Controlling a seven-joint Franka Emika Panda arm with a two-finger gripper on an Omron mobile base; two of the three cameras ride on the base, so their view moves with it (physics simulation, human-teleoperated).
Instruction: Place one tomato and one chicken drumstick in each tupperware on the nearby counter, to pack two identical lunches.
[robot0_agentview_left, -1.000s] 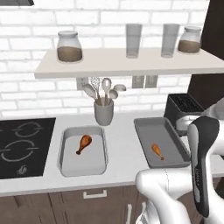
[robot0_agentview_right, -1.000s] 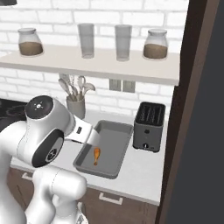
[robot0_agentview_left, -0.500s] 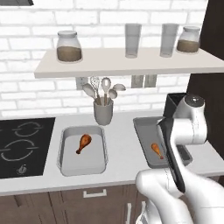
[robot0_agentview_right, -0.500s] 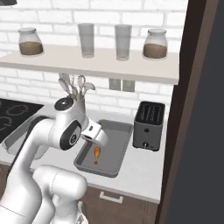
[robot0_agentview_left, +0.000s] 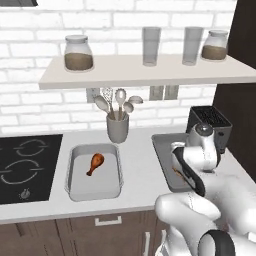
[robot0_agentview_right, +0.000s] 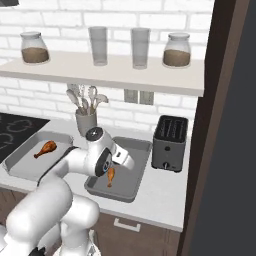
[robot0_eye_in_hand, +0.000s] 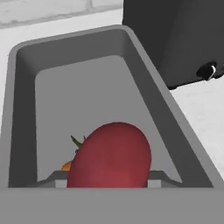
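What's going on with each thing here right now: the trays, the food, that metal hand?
Lighter grey rectangular tray: holds one golden-brown drumstick, no tomato.
Dark grey rectangular tray: holds a second orange drumstick; tomato not yet set down.
Glossy red tomato: gripped, above the dark tray.
Two-finger gripper: closed on the tomato.
Black toaster: slots empty.

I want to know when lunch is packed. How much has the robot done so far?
Each box already has a drumstick: one in the light box by the stove, one in the dark box by the toaster. Right now the gripper holds a tomato over the dark box. Left: set it down, then put a tomato in the light box.
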